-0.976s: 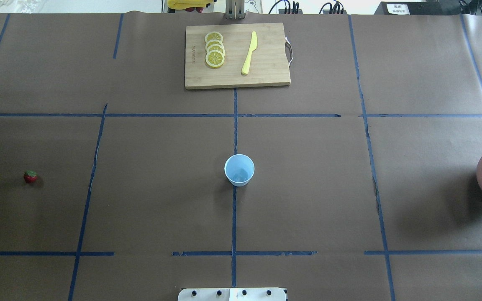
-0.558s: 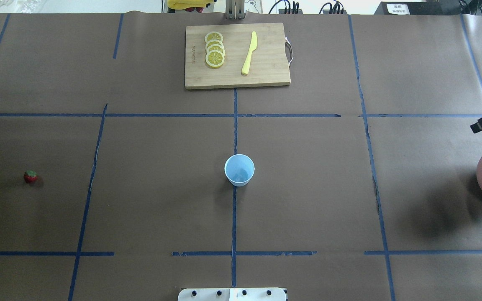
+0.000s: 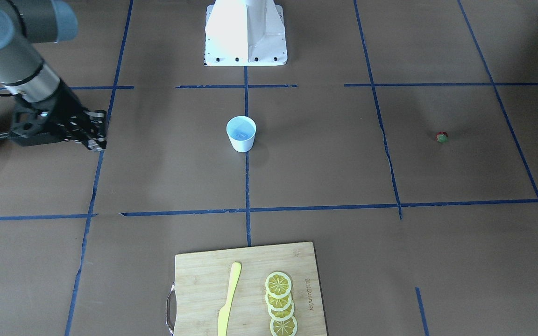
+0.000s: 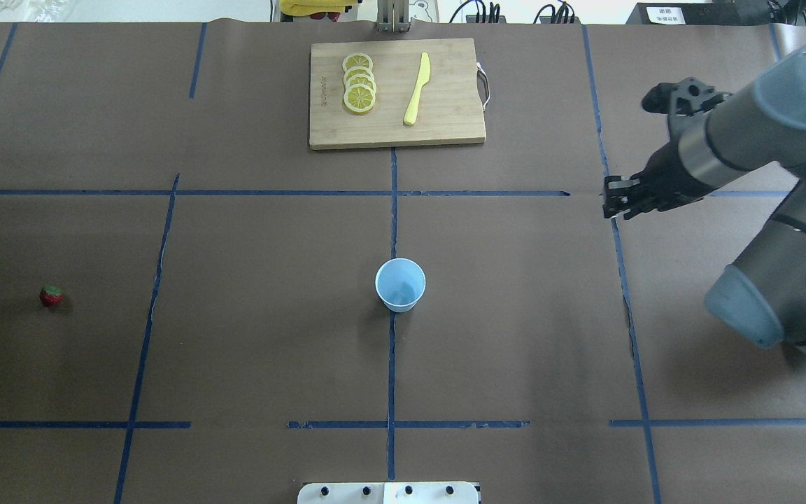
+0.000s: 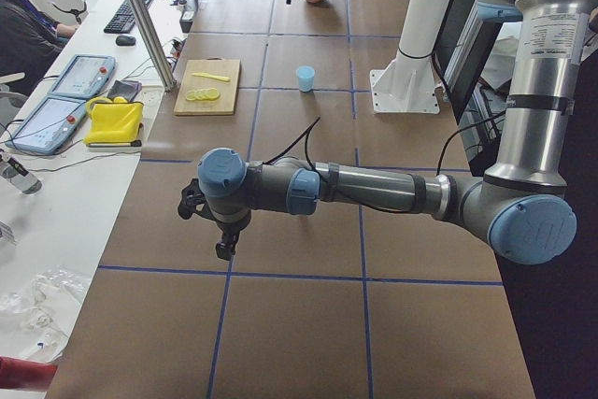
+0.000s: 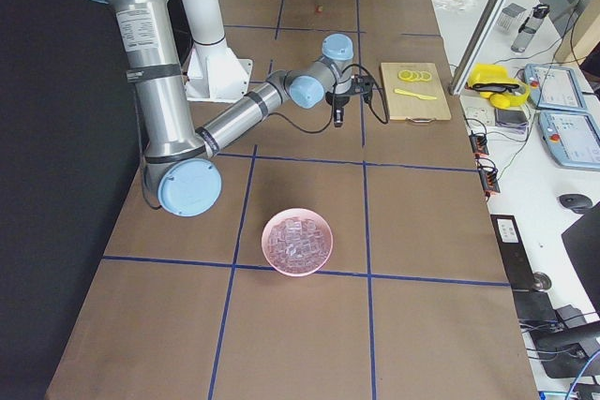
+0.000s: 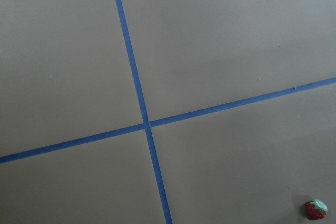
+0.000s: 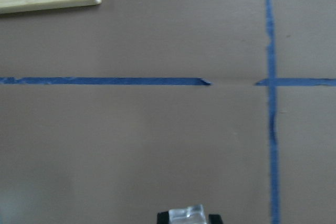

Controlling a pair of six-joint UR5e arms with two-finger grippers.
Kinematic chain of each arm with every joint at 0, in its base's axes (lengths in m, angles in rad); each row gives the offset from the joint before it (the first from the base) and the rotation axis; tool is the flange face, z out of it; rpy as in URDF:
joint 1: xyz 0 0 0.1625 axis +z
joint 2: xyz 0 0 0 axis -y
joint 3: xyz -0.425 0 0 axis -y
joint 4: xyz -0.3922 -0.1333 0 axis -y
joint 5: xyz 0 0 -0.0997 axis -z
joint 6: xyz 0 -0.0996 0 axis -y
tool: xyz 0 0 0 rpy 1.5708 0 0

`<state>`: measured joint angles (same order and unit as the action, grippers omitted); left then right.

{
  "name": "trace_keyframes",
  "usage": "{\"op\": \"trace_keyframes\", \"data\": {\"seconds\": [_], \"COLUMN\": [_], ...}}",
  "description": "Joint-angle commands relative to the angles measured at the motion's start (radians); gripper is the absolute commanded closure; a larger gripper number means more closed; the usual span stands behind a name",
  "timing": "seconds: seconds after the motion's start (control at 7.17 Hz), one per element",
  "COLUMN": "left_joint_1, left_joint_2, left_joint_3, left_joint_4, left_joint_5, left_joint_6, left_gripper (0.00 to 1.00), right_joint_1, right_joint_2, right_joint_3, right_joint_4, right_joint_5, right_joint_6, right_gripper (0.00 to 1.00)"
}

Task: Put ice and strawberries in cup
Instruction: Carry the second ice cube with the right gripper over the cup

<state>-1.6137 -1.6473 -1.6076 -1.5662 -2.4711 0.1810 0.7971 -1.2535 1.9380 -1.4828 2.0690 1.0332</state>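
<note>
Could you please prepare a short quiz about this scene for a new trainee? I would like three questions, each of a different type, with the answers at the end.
1. True or false: the strawberry already lies inside the cup.
2. What does the right gripper carry between its fingers, as the right wrist view shows?
A. the strawberry
B. an ice cube
C. nothing
3. How many lemon slices lie on the cutting board?

Key
1. False: it lies on the table, far from the cup.
2. B
3. Four
</note>
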Motion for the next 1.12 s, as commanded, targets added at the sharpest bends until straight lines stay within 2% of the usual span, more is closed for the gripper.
{"op": "trace_keyframes", "data": {"seconds": [0.0, 0.14, 0.42, 0.56, 0.84, 0.98], "left_joint_1": [0.001, 0.002, 0.002, 0.002, 0.003, 0.003], "left_joint_2": [0.001, 0.001, 0.001, 0.000, 0.000, 0.001], "left_joint_3": [0.002, 0.002, 0.003, 0.003, 0.003, 0.003], "left_joint_4": [0.000, 0.000, 0.000, 0.002, 0.002, 0.002], "left_joint_5": [0.000, 0.000, 0.000, 0.000, 0.000, 0.000], "left_joint_6": [0.000, 0.000, 0.000, 0.000, 0.000, 0.000], "left_gripper": [0.00, 0.00, 0.00, 0.00, 0.00, 0.00], "right_joint_1": [-0.171, -0.224, -0.307, -0.324, -0.351, -0.352], "right_joint_2": [0.283, 0.392, 0.524, 0.551, 0.545, 0.542], "right_joint_3": [-0.016, -0.081, -0.222, -0.267, -0.274, -0.274], "right_joint_4": [-0.287, -0.309, -0.303, -0.301, -0.301, -0.301], "right_joint_5": [-0.158, -0.194, -0.289, -0.293, -0.313, -0.311], "right_joint_6": [0.169, 0.261, 0.347, 0.364, 0.364, 0.361], "right_gripper": [0.99, 0.99, 0.99, 0.98, 0.97, 0.89]}}
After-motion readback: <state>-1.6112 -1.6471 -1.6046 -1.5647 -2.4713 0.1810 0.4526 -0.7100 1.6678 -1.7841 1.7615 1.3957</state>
